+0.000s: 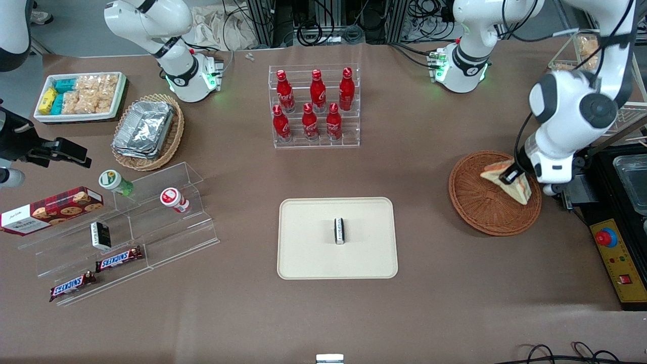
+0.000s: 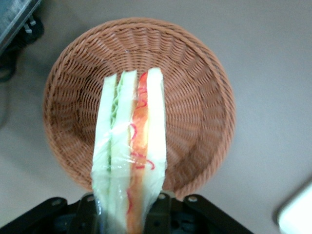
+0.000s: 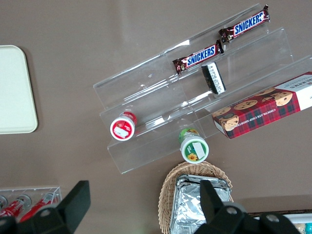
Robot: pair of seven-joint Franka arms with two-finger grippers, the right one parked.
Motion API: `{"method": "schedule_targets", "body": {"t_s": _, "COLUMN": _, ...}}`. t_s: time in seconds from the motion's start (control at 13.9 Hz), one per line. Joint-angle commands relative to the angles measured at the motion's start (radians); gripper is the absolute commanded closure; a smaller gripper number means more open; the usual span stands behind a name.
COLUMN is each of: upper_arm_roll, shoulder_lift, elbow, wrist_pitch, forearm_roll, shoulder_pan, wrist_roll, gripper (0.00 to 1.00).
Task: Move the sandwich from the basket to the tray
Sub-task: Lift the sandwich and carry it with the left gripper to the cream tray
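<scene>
Sandwich (image 1: 507, 182), a triangular wedge of pale white bread with orange-red and green filling along its cut edge, is clamped in the left arm's gripper (image 1: 511, 176), and the wrist view shows it wrapped in clear film with the black fingers (image 2: 161, 214) pressed against both of its bread faces. It hangs tilted over the round, reddish-brown woven wicker basket (image 1: 485, 212); whether its low corner touches the weave I cannot tell. That basket sits near the working arm's end of the brown worktop (image 1: 429, 303), close beside the black control box with a red button (image 1: 614, 263).

Well apart from it, at the middle of the worktop, lies the flat cream-beige rectangular tray (image 1: 308, 253), and on it rests a small black-and-white packet (image 1: 339, 231). Farther from the front camera than the tray stands a clear acrylic rack of red bottles (image 1: 314, 106).

Toward the parked arm's end there is a clear stepped display stand (image 1: 151, 227) carrying two chocolate bars (image 1: 119, 259), two small capped cups (image 1: 174, 199) and a red box of cookies (image 1: 50, 210), with a tan wicker basket of foil containers (image 1: 146, 131) and a white bin of snack packets (image 1: 81, 97) nearer that end's corner.
</scene>
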Motion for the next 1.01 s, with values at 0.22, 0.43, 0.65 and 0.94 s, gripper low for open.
{"method": "schedule_targets", "body": {"t_s": 0.22, "upper_arm_roll": -0.255, "shoulder_lift": 0.057, "elbow": 0.272, "wrist_pitch": -0.217, "forearm_roll": -0.005, "shoulder_pan": -0.004, "wrist_roll": 0.156, "gripper": 1.0}}
{"method": "schedule_targets", "body": {"t_s": 0.43, "upper_arm_roll": -0.369, "shoulder_lift": 0.195, "elbow": 0.422, "wrist_pitch": -0.207, "forearm_roll": -0.005, "shoulder_pan": -0.004, "wrist_roll": 0.128, "gripper": 1.0}}
{"method": "schedule_targets", "body": {"t_s": 0.65, "upper_arm_roll": -0.464, "shoulder_lift": 0.431, "elbow": 0.6, "wrist_pitch": -0.181, "forearm_roll": 0.028, "shoulder_pan": -0.03, "wrist_roll": 0.067, "gripper": 1.0}}
{"method": "schedule_targets", "body": {"t_s": 0.94, "upper_arm_roll": -0.501, "shoulder_lift": 0.64, "elbow": 0.62, "wrist_pitch": 0.006, "forearm_roll": 0.291, "shoulder_pan": -0.066, "wrist_roll": -0.105, "gripper": 1.0}}
